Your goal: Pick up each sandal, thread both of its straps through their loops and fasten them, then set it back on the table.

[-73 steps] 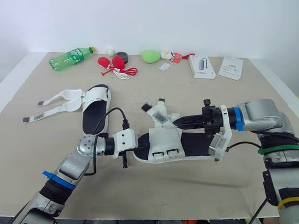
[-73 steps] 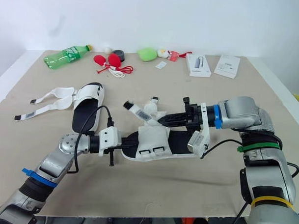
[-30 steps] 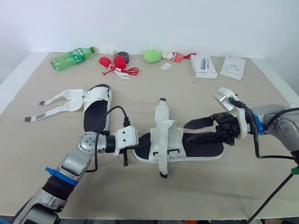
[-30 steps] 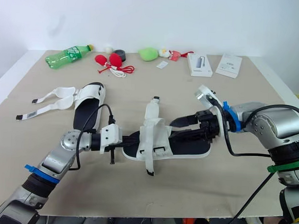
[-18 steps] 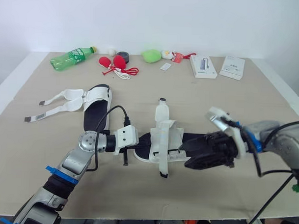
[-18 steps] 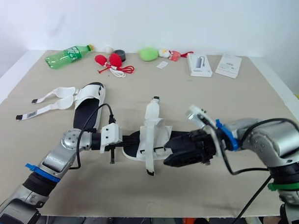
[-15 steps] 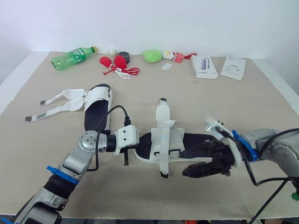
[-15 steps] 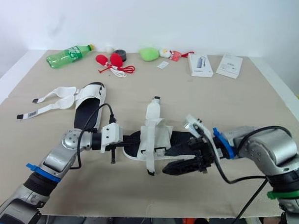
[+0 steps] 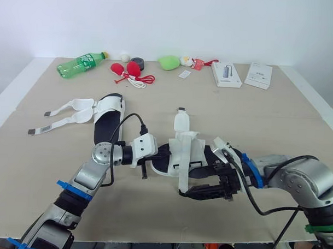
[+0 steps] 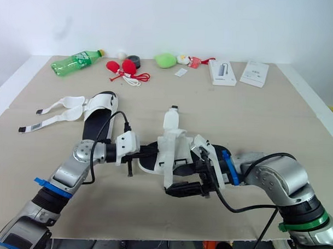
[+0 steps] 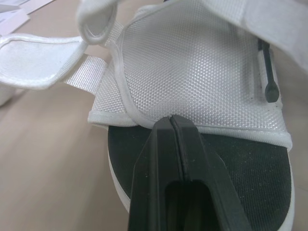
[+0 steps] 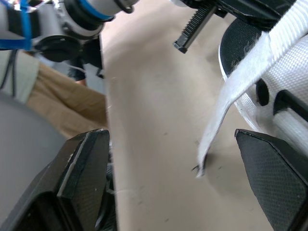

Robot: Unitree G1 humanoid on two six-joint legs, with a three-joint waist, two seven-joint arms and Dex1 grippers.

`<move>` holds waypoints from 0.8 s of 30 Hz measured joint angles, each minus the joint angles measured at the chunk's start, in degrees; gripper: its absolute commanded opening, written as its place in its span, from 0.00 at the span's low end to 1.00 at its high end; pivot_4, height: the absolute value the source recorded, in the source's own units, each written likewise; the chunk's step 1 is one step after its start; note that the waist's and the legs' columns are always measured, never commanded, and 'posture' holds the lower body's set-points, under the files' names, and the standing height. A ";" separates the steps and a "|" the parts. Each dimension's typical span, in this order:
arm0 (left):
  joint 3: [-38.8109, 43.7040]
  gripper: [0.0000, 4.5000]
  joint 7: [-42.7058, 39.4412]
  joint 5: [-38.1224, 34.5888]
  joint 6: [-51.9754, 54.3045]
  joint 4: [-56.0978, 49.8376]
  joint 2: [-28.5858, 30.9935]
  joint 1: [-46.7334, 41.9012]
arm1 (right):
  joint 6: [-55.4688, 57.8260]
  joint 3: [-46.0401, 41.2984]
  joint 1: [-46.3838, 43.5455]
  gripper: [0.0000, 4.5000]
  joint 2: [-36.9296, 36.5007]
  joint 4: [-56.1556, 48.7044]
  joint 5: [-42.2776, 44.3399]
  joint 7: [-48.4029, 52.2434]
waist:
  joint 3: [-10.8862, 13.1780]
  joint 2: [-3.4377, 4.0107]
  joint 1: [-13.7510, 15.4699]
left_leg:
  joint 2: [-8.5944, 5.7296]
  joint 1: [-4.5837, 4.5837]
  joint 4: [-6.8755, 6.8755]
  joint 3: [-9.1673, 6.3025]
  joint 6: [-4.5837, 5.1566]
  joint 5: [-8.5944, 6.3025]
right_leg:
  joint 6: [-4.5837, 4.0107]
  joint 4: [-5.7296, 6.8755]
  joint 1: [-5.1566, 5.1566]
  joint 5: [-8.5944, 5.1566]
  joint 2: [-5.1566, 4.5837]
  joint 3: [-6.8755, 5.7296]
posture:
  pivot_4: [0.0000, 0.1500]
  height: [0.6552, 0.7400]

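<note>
The near sandal (image 9: pixel 188 153), white upper on a black sole, lies mid-table. My left gripper (image 9: pixel 161 155) is shut at its toe end; in the left wrist view the closed fingertips (image 11: pixel 171 123) pinch the rim of the white upper (image 11: pixel 192 67). One strap (image 9: pixel 181 122) points toward the far side. The other strap (image 9: pixel 182 179) hangs loose toward the near edge. My right gripper (image 9: pixel 193 182) is open around that strap's end; the strap (image 12: pixel 226 110) passes between its fingers (image 12: pixel 84 173). The second sandal (image 9: pixel 108 121) lies at the left with both straps (image 9: pixel 63 112) spread out.
Along the far edge lie a green bottle (image 9: pixel 80 64), red objects with a cord (image 9: pixel 128 72), a black roll (image 9: pixel 137 62), a green lump (image 9: pixel 168 62), a grey box (image 9: pixel 227 73) and a white box (image 9: pixel 258 74). Bare tabletop (image 9: pixel 152 217) runs along the near edge.
My right gripper has swung from the sandal's heel side round to its near side and moved left, open, around the hanging strap. The left gripper and sandal shifted slightly right.
</note>
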 measured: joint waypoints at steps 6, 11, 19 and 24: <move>0.36 0.00 1.18 0.90 -1.35 2.99 -0.02 -1.68 | -0.41 1.79 -0.40 0.99 3.36 2.05 -2.75 -0.91 | 0.00 -0.01 -0.02 | 0.00 -0.04 0.00 0.00 0.00 0.00 | 0.00 0.00 -0.03 0.00 0.01 0.00 | 1.00 1.00; 0.96 0.00 1.91 1.31 -2.54 4.55 -0.04 -2.37 | 0.30 1.81 -1.34 0.78 5.00 3.18 -3.75 -1.68 | 0.01 -0.02 -0.04 | 0.00 -0.07 -0.02 -0.01 0.00 0.00 | 0.01 0.00 -0.05 0.00 0.02 0.00 | 1.00 1.00; 0.95 0.00 2.02 1.37 -3.11 4.25 -0.21 -1.53 | 4.55 1.53 -1.35 0.24 6.70 4.18 -3.58 -4.48 | 0.01 -0.03 -0.04 | 0.00 -0.10 -0.02 -0.02 0.00 0.00 | 0.01 0.00 -0.06 0.00 0.02 0.00 | 1.00 1.00; 0.93 0.00 2.01 1.39 -3.10 3.20 -0.25 -0.67 | 9.62 0.85 -1.35 0.02 6.93 4.17 -2.15 -5.83 | 0.01 -0.03 -0.03 | 0.00 -0.12 -0.02 -0.03 0.00 0.00 | 0.01 -0.01 -0.07 0.00 0.02 0.00 | 1.00 1.00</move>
